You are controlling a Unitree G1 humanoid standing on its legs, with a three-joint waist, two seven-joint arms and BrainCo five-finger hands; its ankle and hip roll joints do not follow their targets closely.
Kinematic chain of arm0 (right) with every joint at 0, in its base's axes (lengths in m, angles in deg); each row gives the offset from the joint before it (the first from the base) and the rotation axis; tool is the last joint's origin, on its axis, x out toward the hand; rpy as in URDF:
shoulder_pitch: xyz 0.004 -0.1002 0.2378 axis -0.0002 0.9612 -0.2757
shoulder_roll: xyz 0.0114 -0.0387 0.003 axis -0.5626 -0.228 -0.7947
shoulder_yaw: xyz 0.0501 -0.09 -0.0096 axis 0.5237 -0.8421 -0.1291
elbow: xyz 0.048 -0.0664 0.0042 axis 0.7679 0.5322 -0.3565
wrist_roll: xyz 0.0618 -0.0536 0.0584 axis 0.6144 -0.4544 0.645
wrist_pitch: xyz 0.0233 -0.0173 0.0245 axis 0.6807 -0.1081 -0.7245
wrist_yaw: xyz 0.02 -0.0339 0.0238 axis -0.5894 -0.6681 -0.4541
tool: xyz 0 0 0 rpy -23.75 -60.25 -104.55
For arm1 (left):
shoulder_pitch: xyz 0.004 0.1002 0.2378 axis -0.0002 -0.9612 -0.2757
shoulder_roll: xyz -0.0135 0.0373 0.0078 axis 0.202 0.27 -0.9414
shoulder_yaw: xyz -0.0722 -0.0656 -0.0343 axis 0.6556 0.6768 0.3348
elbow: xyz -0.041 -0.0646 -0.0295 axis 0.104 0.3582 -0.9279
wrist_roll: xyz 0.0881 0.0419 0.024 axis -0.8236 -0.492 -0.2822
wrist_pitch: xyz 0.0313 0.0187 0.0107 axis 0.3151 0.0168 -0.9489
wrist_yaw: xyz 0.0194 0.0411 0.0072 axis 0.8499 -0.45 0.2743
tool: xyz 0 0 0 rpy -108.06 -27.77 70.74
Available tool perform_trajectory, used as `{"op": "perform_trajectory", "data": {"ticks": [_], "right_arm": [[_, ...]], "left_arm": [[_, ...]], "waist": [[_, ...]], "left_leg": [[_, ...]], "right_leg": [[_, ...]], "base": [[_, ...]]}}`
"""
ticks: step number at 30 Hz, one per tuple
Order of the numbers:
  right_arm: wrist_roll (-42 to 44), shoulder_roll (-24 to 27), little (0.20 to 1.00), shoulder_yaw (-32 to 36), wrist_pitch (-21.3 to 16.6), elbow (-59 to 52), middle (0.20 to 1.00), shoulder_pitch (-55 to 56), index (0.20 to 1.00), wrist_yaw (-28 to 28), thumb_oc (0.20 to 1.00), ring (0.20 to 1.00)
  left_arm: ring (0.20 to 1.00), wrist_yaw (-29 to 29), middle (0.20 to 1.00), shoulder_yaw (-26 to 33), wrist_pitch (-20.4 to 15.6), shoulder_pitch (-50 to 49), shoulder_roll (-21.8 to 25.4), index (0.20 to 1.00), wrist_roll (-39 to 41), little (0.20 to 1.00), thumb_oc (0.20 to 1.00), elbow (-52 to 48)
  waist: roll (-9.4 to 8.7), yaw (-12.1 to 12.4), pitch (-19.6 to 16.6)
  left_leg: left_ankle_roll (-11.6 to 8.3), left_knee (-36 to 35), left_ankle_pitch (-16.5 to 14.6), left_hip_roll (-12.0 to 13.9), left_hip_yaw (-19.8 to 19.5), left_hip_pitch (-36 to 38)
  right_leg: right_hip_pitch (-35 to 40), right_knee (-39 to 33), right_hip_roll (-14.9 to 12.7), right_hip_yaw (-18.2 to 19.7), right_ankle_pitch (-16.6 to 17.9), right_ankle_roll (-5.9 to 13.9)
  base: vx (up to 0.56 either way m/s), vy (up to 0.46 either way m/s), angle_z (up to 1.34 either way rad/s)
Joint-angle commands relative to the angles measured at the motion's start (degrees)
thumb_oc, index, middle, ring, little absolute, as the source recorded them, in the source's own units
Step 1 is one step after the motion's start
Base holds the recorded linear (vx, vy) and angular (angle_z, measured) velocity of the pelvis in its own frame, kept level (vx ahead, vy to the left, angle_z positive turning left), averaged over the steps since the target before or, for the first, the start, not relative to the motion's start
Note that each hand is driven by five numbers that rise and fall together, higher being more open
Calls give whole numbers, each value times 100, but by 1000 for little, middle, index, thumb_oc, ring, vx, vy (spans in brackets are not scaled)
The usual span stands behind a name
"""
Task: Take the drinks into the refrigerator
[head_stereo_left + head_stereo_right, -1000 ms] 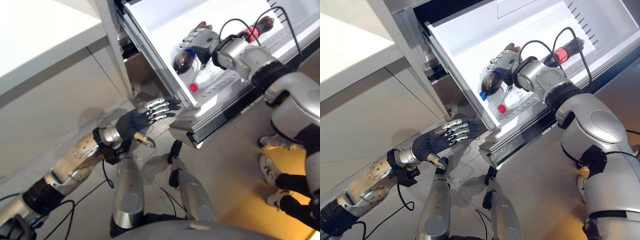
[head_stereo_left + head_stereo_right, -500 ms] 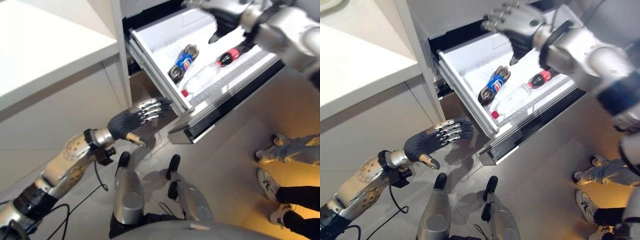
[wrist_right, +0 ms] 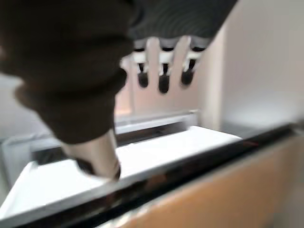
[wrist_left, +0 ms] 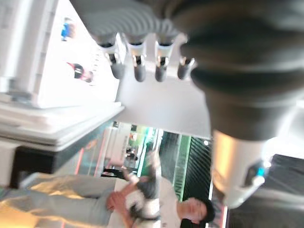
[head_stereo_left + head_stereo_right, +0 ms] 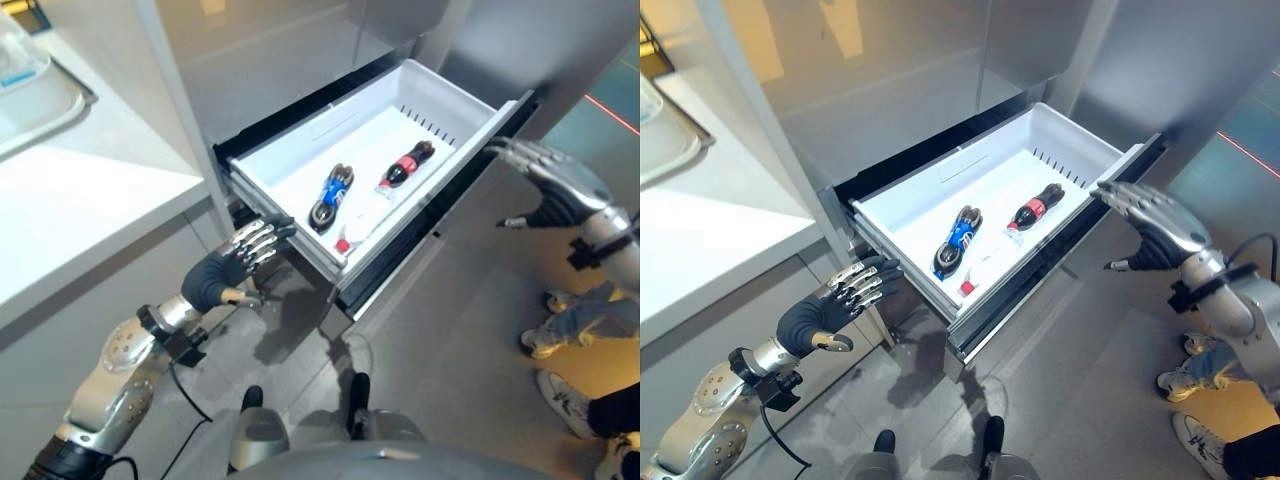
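Far left: a white table (image 5: 90, 190) carries a clear tray (image 5: 35, 95) at its back edge.

My left hand (image 5: 232, 268) hangs just beside the near-left corner of the white refrigerator drawer (image 5: 290, 165), fingers straight and spread, thumb apart, grasping nothing. I cannot tell whether the fingertips touch the drawer's front.

The drawer stands pulled out of the refrigerator. Three drinks lie flat on its floor. The blue-labelled cola bottle (image 5: 331, 197) lies toward the drawer's left. Just to its right, near the front wall, lies a clear water bottle (image 5: 362, 221) with a red cap. The red-labelled cola bottle (image 5: 404, 164) lies past the water bottle, toward the right rear of the drawer. The two appear to lie end to end; contact cannot be confirmed.

My right hand (image 5: 1150, 222) is outside the drawer, just beside its right front corner, released, fingers extended toward the drawer's rim, holding nothing.

Lower right: a person's shoes (image 5: 575, 400) stand on the floor.
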Motion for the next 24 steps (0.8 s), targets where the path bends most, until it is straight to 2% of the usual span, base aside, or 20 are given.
{"op": "perform_trajectory", "data": {"ticks": [1, 4, 7, 14, 18, 22, 23, 24], "right_arm": [[-60, -137, 200, 3, -6, 283, 200, -120, 200, -50, 200, 200], [-139, -698, 200, -290, 88, 1046, 200, 145, 200, -50, 200, 200], [-165, -1000, 200, -669, 124, 1530, 200, 79, 200, -41, 200, 200], [-67, -1224, 200, -1620, 114, 2243, 200, -600, 200, -144, 200, 200], [-110, -1287, 200, -2087, 130, 2448, 200, -965, 200, -248, 200, 200], [-56, -1397, 200, -2860, 169, 2927, 200, -1847, 200, -298, 200, 200], [-56, -1400, 200, -2871, 166, 2938, 200, -1862, 200, -294, 200, 200], [-66, -1429, 200, -3174, 199, 3004, 200, -2248, 200, -354, 200, 200]], "left_arm": [[1000, 121, 1000, 176, -380, -140, -55, 1000, -271, 1000, 1000, -202], [1000, 137, 1000, 236, -443, -212, -161, 1000, -347, 1000, 1000, -230], [1000, 118, 1000, 211, -516, -182, -207, 1000, -409, 1000, 1000, -233], [1000, 36, 1000, 126, -695, -56, -274, 1000, -524, 1000, 1000, -198], [1000, 34, 1000, 27, -710, 65, -285, 1000, -570, 1000, 1000, -180], [1000, 69, 1000, -254, -724, 349, -226, 1000, -514, 1000, 1000, -165], [1000, 69, 1000, -248, -725, 349, -228, 1000, -514, 1000, 1000, -163], [1000, 76, 1000, -395, -720, 470, -183, 1000, -484, 1000, 1000, -165]], "waist": [[-28, -15, -163], [32, -52, -244], [54, -70, -262], [107, 16, -227], [135, 52, -211], [193, 181, -151], [192, 171, -147], [206, 259, -130]], "left_leg": [[671, -281, 107, -522, 171, -138], [644, -340, 71, -502, 182, -83], [639, -345, 80, -500, 182, -75], [611, -346, 179, -501, 270, -123], [584, -346, 120, -485, 203, -89], [537, -346, 136, -460, 89, -83], [537, -346, 137, -460, 85, -83], [527, -344, 149, -455, 14, -89]], "right_leg": [[191, 722, 147, -179, -704, 135], [242, 655, 163, -173, -720, 151], [263, 638, 160, -154, -693, 153], [232, 517, 136, -88, -537, 147], [271, 561, 140, -156, -612, 140], [280, 769, 108, -360, -709, 121], [281, 771, 107, -364, -711, 122], [275, 830, 104, -440, -739, 113]], "base": [[-4, -12, -15], [18, -12, -7], [-26, -11, -5], [-25, -2, 0], [1, -10, 2], [13, -23, 14], [5, -26, 33], [8, -31, 27]]}}
